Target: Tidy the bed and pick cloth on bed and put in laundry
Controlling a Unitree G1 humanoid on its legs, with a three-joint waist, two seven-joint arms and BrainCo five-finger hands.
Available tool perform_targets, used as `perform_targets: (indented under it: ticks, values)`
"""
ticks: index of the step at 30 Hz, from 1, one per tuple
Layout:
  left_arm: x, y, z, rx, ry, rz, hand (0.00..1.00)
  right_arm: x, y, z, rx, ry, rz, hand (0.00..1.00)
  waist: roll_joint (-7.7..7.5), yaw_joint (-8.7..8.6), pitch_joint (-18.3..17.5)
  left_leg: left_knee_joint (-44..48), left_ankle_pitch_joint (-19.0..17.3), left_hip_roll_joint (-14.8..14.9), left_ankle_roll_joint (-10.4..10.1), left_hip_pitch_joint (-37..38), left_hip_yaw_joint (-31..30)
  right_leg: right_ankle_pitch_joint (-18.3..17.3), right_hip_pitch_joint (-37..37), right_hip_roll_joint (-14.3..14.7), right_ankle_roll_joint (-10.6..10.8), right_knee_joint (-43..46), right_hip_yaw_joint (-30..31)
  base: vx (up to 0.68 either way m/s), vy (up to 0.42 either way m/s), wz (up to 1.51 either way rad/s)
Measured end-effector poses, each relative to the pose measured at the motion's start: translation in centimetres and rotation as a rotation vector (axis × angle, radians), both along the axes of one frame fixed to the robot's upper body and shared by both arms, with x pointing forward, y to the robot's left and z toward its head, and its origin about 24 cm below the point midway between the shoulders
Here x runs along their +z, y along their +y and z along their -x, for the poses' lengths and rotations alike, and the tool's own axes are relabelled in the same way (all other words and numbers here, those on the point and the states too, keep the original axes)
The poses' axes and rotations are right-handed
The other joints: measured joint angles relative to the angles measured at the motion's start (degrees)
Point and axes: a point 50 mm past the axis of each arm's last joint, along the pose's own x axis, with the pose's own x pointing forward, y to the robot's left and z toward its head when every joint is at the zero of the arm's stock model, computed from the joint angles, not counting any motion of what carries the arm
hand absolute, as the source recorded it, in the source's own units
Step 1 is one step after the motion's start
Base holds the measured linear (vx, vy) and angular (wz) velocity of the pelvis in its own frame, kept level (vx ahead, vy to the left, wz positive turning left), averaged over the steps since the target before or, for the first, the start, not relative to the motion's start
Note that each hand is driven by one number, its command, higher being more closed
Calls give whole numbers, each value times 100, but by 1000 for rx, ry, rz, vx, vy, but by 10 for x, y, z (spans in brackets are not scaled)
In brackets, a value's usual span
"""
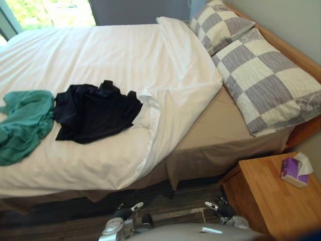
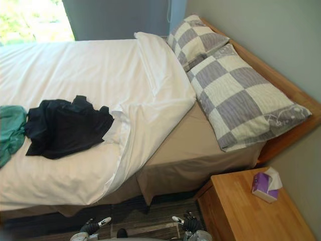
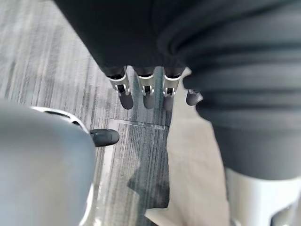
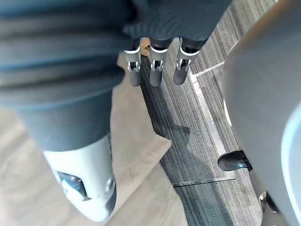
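Observation:
A black cloth [image 1: 95, 113] lies crumpled on the white duvet [image 1: 100, 55] near the bed's front edge. Beside it, at the far left, lies a green cloth [image 1: 22, 123], touching the black one. The duvet's corner is folded back, baring the tan sheet [image 1: 220, 130]. Both hands hang low in front of the bed, over the floor and away from the cloths. My left hand [image 1: 123, 211] has straight, relaxed fingers [image 3: 146, 89] holding nothing. My right hand [image 1: 223, 207] is the same, its fingers [image 4: 155, 68] straight and empty.
Two grey-and-cream checked pillows [image 1: 266, 80] lie at the head of the bed against a wooden headboard [image 1: 296, 55]. A wooden nightstand [image 1: 266, 201] with a purple tissue box [image 1: 296, 170] stands at the right. Striped dark carpet [image 1: 175, 206] runs along the bed's front.

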Motion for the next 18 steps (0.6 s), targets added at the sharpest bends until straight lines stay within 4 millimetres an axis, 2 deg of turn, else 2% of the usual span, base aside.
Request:
perform_targets:
  ticks: [7, 12, 14, 15, 16, 17, 18]
  values:
    - [-1, -2, 2, -13, 6, 2, 0, 1, 1, 8, -92, -13, -2, 0, -16, -16, -129, 2, -90, 11, 31, 73, 201, 218, -13, -60, 131, -41, 95, 50, 6, -10]
    - [-1, -1, 5, -11, 12, 3, 0, 6, -7, 11, -295, -32, 61, 0, -28, -2, -226, 2, -106, -25, -21, 179, 233, 236, -16, -86, 111, 136, 254, 95, -19, 0]
    - [-1, 1, 7, -15, 10, 10, 0, 16, -17, 2, -369, -88, 139, 0, 13, -16, -271, 2, -107, -29, -22, 178, 246, 236, -23, -88, 111, 145, 263, 64, -55, -1]
    - [0, 1, 7, -18, 6, 13, 0, 28, -25, -11, -413, -157, 188, 0, 29, -16, -290, 2, -94, -27, -4, 179, 256, 236, -25, -86, 111, 145, 263, 54, -79, -2]
    - [0, 0, 8, -23, 3, 21, 0, 46, -35, -29, -440, -252, 260, 0, 56, -17, -304, 2, -91, -24, 0, 178, 257, 236, -26, -85, 111, 145, 263, 36, -70, -1]
    - [0, 0, 8, -25, 4, 25, 0, 56, -39, -38, -450, -306, 286, 0, 76, -16, -308, 2, -92, -22, -1, 174, 259, 236, -31, -84, 111, 144, 263, 31, -71, 0]
    - [0, -1, 9, -32, 3, 24, 0, 80, -47, -57, -440, -427, 347, 0, 118, -16, -309, 2, -100, -16, -11, 166, 262, 236, -39, -81, 111, 143, 263, 20, -59, 0]
